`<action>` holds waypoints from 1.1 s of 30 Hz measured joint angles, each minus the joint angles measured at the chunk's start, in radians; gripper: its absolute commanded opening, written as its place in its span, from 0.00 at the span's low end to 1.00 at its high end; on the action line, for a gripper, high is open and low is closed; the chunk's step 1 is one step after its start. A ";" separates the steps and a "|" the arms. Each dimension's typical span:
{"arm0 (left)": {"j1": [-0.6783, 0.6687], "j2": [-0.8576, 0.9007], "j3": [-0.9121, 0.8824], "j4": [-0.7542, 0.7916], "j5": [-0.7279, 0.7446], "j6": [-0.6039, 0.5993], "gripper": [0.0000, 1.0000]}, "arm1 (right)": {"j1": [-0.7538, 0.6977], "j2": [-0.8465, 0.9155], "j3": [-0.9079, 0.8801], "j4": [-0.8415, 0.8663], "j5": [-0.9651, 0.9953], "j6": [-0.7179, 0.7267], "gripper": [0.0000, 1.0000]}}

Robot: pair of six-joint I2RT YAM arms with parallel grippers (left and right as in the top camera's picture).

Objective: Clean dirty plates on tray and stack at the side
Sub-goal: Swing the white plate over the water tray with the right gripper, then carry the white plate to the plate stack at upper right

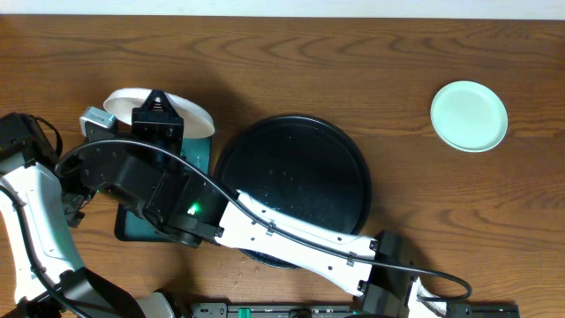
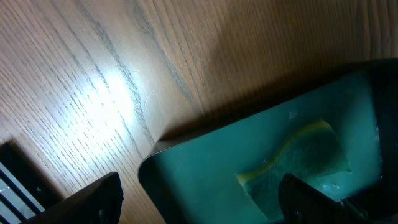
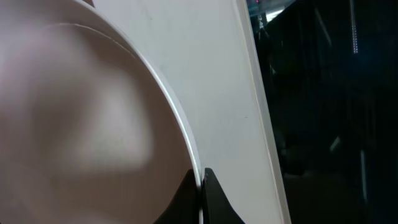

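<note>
The right gripper (image 3: pixel 200 186) is closed on the rim of the white plate (image 1: pixel 196 117) and holds it tilted over the far end of the teal tray (image 2: pixel 199 158), just left of the black tray (image 1: pixel 291 177). The left gripper (image 2: pixel 202 200) is wide open and holds nothing; it hangs low over a corner of the teal tray, with the sponge (image 2: pixel 298 162) just beside one finger. I think the step in hand is the wiping of this plate. From above the gripper hides the plate's centre, so I cannot tell if a smear is there. To do it well, the left gripper should shift toward the sponge until the sponge lies between both fingers, and then close on its middle, not on the curled edge. The right gripper pinches only the rim, so the wiping should be light and directed toward the held side; otherwise the plate may turn or slip. About the containers: the teal tray holds only the sponge, yellow and green, with some wet drops near it. The black tray holds no plate, only small shining specks. The mint plate (image 1: pixel 469 116) lies well apart on the table (image 1: pixel 353 53) at the right, and I cannot tell if it is one plate or two stacked.
</note>
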 measured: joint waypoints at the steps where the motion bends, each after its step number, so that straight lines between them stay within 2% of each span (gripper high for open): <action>1: 0.000 0.000 0.000 0.000 0.001 0.000 0.81 | 0.000 0.000 0.000 -0.010 -0.003 0.014 0.01; 9: 0.000 0.000 0.000 0.000 0.002 0.000 0.81 | -0.005 0.001 0.004 -0.260 -0.032 0.266 0.01; 12: 0.000 0.000 0.000 -0.002 0.002 0.000 0.81 | -0.018 0.001 0.005 -0.375 -0.125 0.426 0.01; 15: 0.000 0.000 0.000 -0.003 0.003 0.000 0.81 | -0.058 0.002 0.005 -0.496 -0.296 0.637 0.01; 19: 0.000 0.000 0.000 -0.003 0.005 0.000 0.81 | -0.177 0.004 0.005 -0.591 -0.570 0.922 0.01; 24: 0.000 0.000 0.000 -0.003 0.005 0.000 0.81 | -0.361 0.004 0.005 -0.606 -0.857 1.125 0.01; 29: 0.000 0.000 0.000 -0.002 0.018 0.000 0.81 | -0.561 0.004 0.005 -0.641 -1.158 1.220 0.01; 33: -0.011 0.000 0.000 0.001 0.029 0.000 0.81 | -0.729 0.004 0.005 -0.727 -1.290 1.252 0.01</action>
